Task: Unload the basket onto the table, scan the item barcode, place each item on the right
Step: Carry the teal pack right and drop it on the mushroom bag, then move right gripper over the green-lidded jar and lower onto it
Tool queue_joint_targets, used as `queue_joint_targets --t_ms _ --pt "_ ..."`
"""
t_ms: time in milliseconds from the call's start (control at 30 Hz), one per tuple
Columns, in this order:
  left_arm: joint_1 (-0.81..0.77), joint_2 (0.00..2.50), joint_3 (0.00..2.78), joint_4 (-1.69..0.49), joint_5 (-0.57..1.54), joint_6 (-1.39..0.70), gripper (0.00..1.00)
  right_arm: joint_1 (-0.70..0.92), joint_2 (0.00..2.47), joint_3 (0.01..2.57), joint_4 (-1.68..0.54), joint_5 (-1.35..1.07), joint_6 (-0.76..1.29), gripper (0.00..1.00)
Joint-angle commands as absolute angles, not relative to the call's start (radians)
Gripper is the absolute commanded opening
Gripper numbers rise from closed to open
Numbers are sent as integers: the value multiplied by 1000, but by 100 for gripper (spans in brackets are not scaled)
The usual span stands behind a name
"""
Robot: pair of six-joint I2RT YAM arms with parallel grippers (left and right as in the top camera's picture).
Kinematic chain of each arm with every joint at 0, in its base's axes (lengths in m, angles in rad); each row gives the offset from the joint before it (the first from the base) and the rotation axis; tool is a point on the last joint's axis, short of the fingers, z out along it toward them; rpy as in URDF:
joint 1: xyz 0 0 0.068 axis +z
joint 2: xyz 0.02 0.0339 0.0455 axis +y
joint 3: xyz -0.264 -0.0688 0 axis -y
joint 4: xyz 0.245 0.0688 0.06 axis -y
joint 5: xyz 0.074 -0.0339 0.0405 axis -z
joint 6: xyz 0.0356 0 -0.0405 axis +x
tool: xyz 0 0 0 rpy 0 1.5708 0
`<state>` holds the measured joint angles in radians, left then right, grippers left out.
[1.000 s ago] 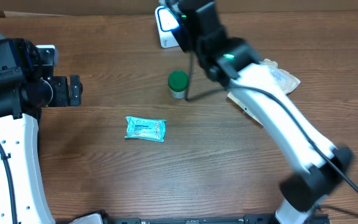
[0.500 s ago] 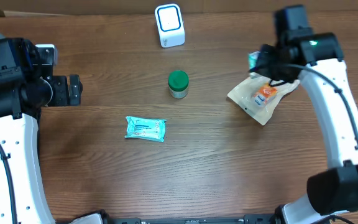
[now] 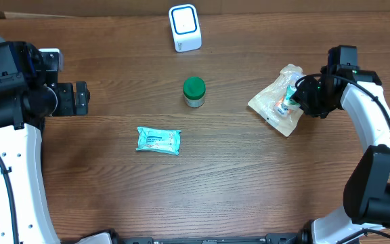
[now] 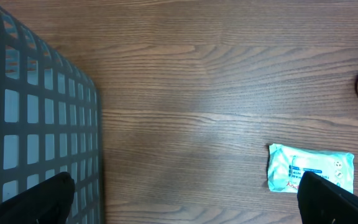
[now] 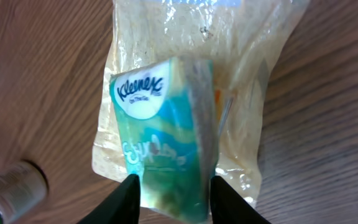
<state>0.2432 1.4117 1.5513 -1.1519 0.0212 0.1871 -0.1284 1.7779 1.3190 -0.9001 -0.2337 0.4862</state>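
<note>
A teal Kleenex tissue pack (image 5: 163, 124) sits between the fingers of my right gripper (image 5: 176, 182), which are opening. The pack rests over a clear plastic bag (image 5: 247, 93) lying on the table at the right (image 3: 273, 108). In the overhead view my right gripper (image 3: 296, 100) is low over that bag. The white barcode scanner (image 3: 185, 27) stands at the back centre, well away from the pack. My left gripper (image 3: 80, 99) hangs open and holds nothing at the far left; its fingertips (image 4: 328, 199) frame bare wood.
A green-capped bottle (image 3: 194, 93) stands mid-table. A teal wipes packet (image 3: 159, 141) lies in front of it, also seen by the left wrist (image 4: 311, 168). A grey mesh basket (image 4: 30, 112) sits at the left edge.
My right arm has swung from the scanner at the back over to the right and come down onto the clear bag with the tissue pack. The left arm has not moved.
</note>
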Motion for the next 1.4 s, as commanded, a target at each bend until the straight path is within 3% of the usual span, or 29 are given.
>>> queue_joint_targets --t_ms 0,133,300,467,600,667,733,800,1133,1367 --pt "248 1401 1569 -1148 19 202 100 -126 1784 1318 -920 -244 456 43" --pt "249 1401 1569 -1148 18 202 99 -126 1784 1401 -1059 -241 340 51" --pt "249 1401 1569 -1148 19 202 100 -91 1784 1644 -1286 -238 295 50" --pt "249 1401 1569 -1148 19 202 100 52 1784 1733 -1285 -241 275 53" --pt "249 1401 1569 -1148 19 202 99 251 1790 1720 -1114 -223 276 64" --pt "249 1401 1569 -1148 19 202 99 319 1795 1720 -1029 -201 276 76" --pt "249 1401 1569 -1148 18 202 100 392 1804 1720 -922 -168 284 97" --pt "248 1401 1569 -1148 19 202 100 430 1816 1720 -858 -165 287 100" --pt "249 1401 1569 -1148 19 202 100 504 2040 1720 -666 -143 287 100" --pt "249 1401 1569 -1148 19 202 100 505 2145 1720 -648 -143 287 100"
